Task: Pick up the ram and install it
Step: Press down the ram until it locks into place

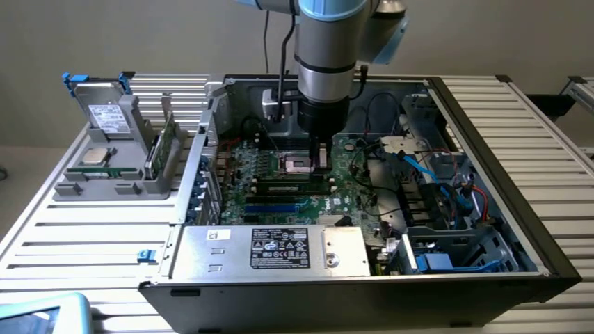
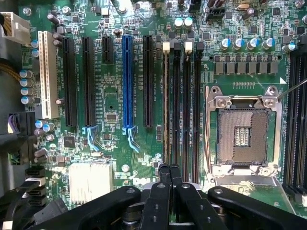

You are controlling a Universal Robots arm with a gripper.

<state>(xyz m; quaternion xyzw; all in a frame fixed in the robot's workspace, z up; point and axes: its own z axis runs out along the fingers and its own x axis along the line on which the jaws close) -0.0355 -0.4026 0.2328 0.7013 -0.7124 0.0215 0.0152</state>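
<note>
Gripper (image 2: 170, 175) sits low over the motherboard (image 2: 115, 100), jaws narrow on the ram (image 2: 166, 105), held edge-on in a slot beside the processor socket (image 2: 242, 132) for seating.

motherboard (image 2: 115, 96): glossy green board | slots (image 2: 127, 81): plastic (black, blue) | socket frame (image 2: 244, 101): shiny metal

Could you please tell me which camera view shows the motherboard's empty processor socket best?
The wrist view: it looks straight down on the processor socket, so its pin field and metal frame are plain. The exterior view shows the socket at a slant, inside the open computer case, close beside the robot arm.
</note>
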